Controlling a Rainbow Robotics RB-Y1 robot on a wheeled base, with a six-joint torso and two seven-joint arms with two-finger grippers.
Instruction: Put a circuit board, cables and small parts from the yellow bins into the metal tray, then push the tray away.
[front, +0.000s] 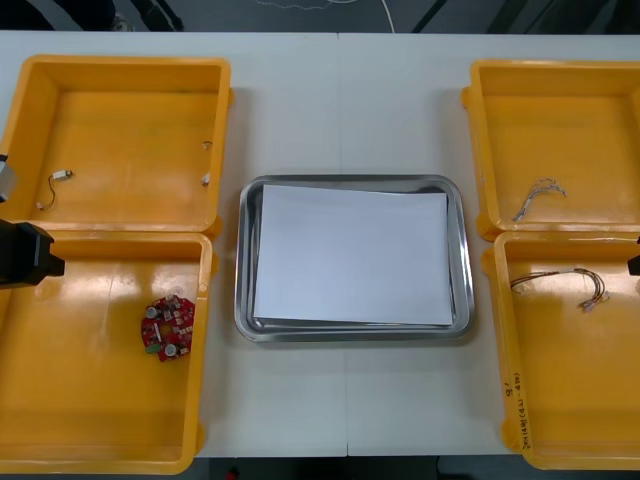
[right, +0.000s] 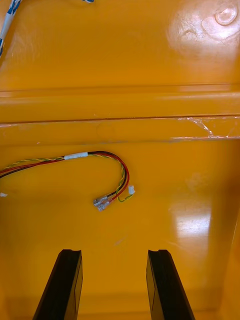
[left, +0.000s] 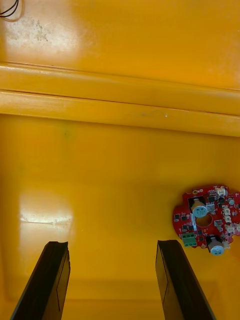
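1. The metal tray (front: 243, 260) is sitting at the middle of the table (front: 340, 100), with a white sheet (front: 350, 255) lining its inside. Nothing is lying on the sheet.

2. Taking the tray as the dial centre in the front view, the far-left bin (front: 130, 120) is standing at 10 o'clock, the near-left bin (front: 90, 400) at 8 o'clock, the far-right bin (front: 560, 110) at 2 o'clock and the near-right bin (front: 570, 390) at 4 o'clock.

3. The left gripper (left: 112, 244) is hovering over the floor of the near-left bin. Its fingers are standing wide apart and gripping nothing. The circuit board (front: 167, 326) is lying flat in this bin, between 8 and 9 o'clock from the tray, just outside one fingertip and not touching it.

4. The right gripper (right: 114, 251) is hovering over the floor of the near-right bin. Its fingers are standing apart and gripping nothing. The red and yellow cable (right: 107, 172) is lying curled on the bin floor a little beyond the fingertips, clear of both.

5. The blue and white cable (front: 540, 198) is lying in the far-right bin.

6. The black cable (front: 50, 190) is lying near the 9 o'clock wall of the far-left bin. Small metal parts (front: 207, 180) are lying near its 3 o'clock wall.
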